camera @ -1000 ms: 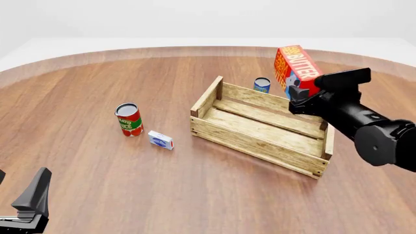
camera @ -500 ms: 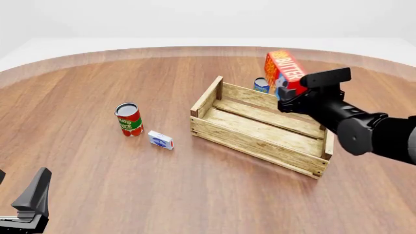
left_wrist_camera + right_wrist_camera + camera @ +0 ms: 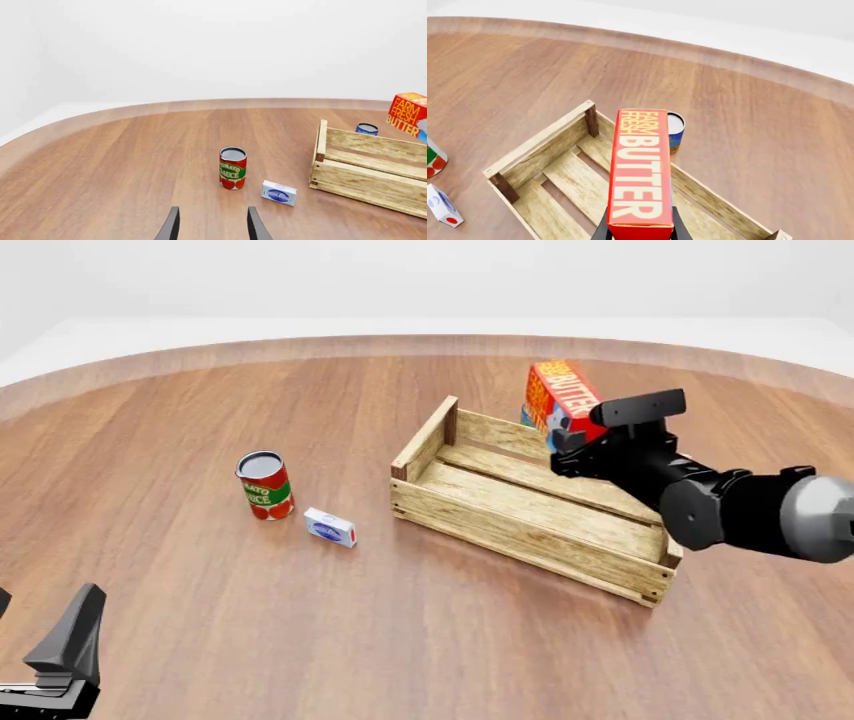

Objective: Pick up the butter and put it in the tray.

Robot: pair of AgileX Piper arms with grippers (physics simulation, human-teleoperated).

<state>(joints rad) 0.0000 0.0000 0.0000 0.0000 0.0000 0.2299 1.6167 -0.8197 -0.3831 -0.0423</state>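
Butter (image 3: 558, 394) has dropped lower and moved left since a second ago; now above the tray's (image 3: 518, 525) far wall, not yet inside. Right hand (image 3: 577, 436) clenched on the butter's lower end. Risk: box looks tilted, releasing now could land it on the rail and tip it outside. Right wrist view shows the blue can (image 3: 674, 131) just behind the tray; front view hides it. Left hand (image 3: 212, 226) released, well away from the tray.

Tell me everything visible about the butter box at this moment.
The rectangular red butter box has a red face printed "FARM FRESH BUTTER" and a blue patch. It looks like printed cardboard, intact. The right end effector grips its lower end, holding it in the air, tilted, above the far side of the light-wood slatted tray. It does not appear to touch the tray.
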